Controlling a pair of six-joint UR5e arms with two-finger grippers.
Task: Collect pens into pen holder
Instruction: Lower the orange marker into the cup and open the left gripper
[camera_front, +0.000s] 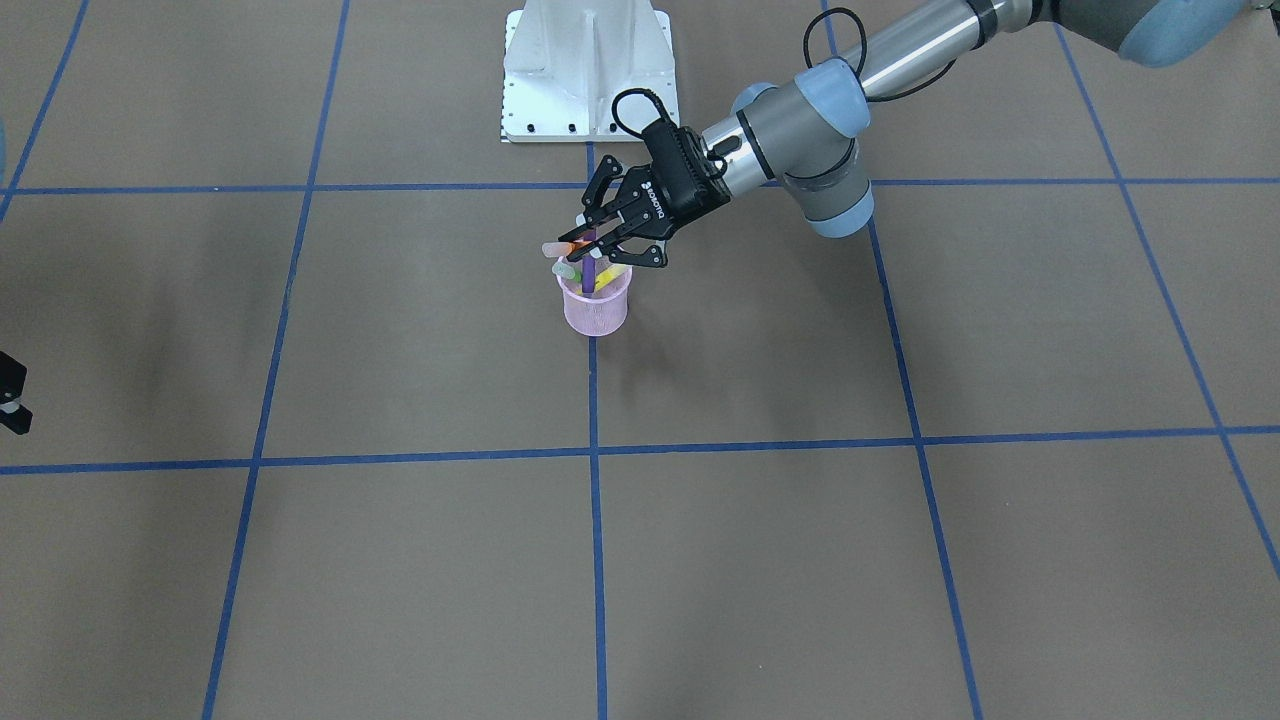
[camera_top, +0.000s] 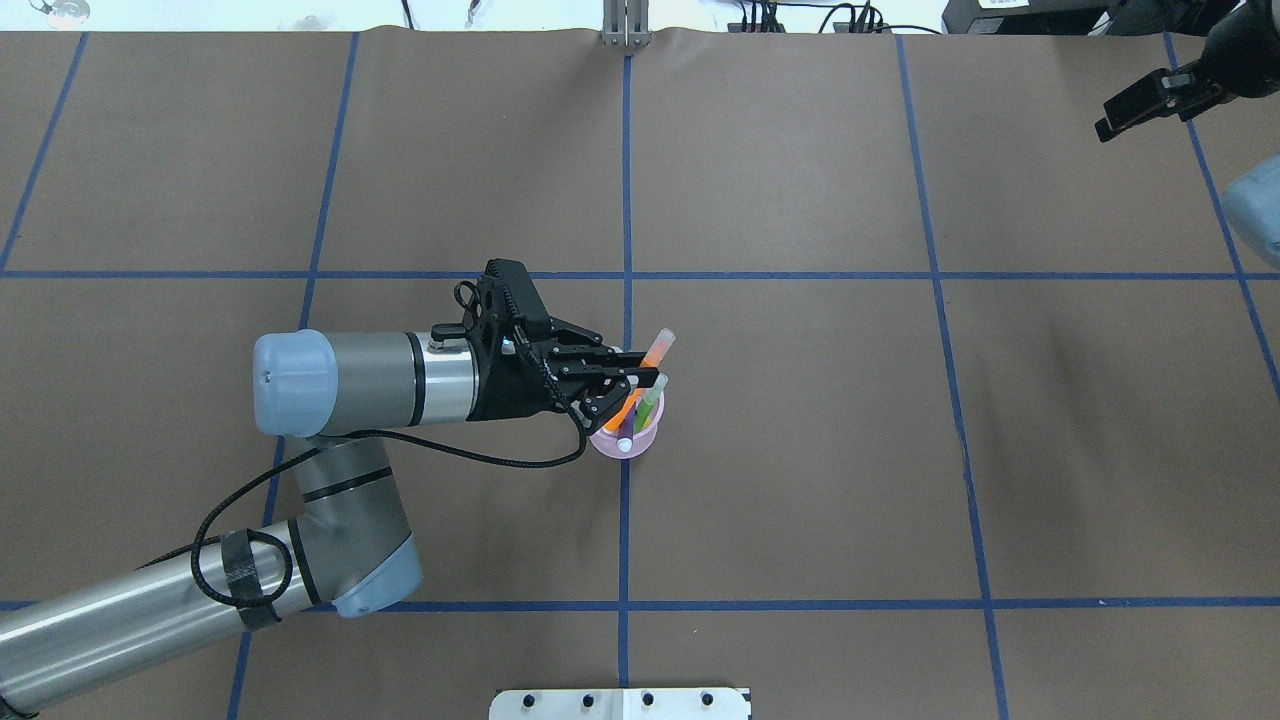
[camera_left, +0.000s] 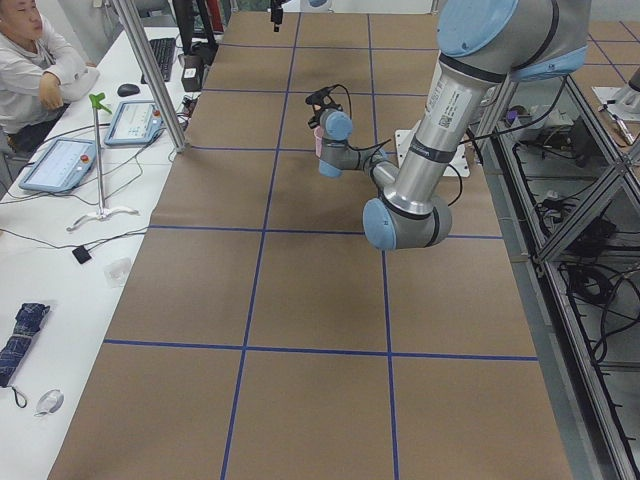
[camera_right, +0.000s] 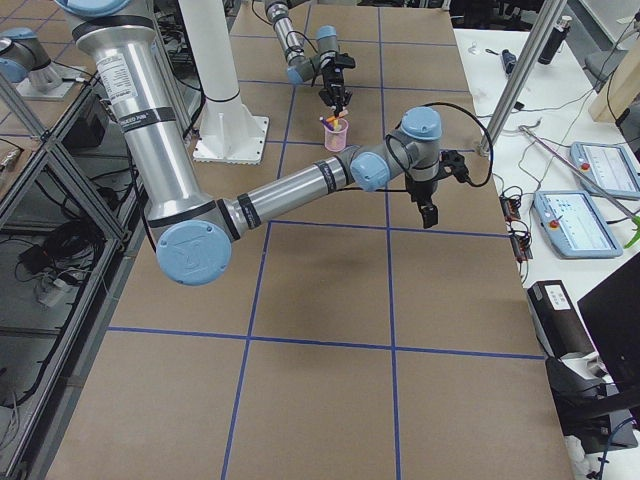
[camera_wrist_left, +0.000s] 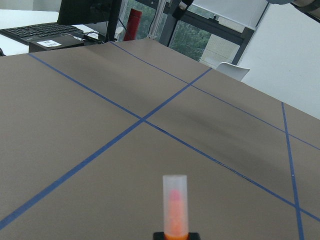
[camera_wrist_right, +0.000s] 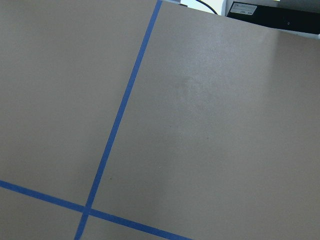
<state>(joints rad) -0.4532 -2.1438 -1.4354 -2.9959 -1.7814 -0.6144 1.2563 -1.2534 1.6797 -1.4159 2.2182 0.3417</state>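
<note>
The pink mesh pen holder (camera_front: 595, 310) stands upright near the table's middle and also shows in the overhead view (camera_top: 646, 437). The purple pen (camera_front: 589, 262), the green pen (camera_top: 650, 400) and the yellow pen (camera_front: 612, 278) stand in it. My left gripper (camera_top: 625, 385) hangs just over the cup's rim, shut on the orange pen (camera_top: 656, 350). That pen is tilted, its lower end at the cup's mouth and its pale cap pointing up and away (camera_wrist_left: 175, 200). My right gripper (camera_top: 1105, 128) is far off at the table's edge, open and empty.
The white robot base (camera_front: 588, 70) stands behind the cup. Blue tape lines cross the brown table. Beyond the table's long edge are a bench with tablets (camera_left: 60, 165) and a seated operator (camera_left: 30, 60).
</note>
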